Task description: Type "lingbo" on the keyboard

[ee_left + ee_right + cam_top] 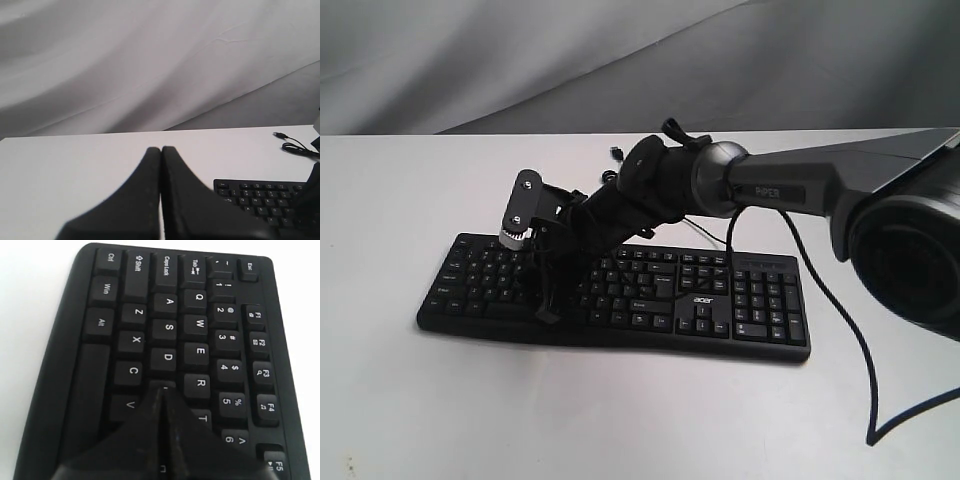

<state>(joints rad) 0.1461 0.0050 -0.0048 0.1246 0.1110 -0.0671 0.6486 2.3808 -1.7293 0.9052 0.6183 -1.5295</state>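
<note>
Exterior: right arm [800, 185] reaches across, right gripper [548, 300] low over the left half of the keyboard [760, 310], which lies mid-table parallel to the far edge | Left wrist: left gripper [161, 152] closed, empty, off the keyboard's corner | Right wrist: jaws closed, tip just past D [167, 358]; likely "f"; next, "b" beyond V [131, 404].

Right arm [800, 180]: grey metallic link, dark panel bearing PIPER lettering [767, 190]. Wrist housing [655, 180] black, rounded. Bracket [523, 208] black, silver screw heads. Thin black cable [831, 300] off link. Left pincer [161, 152], right pincer [161, 392]: matte black, tapered fingers.
</note>
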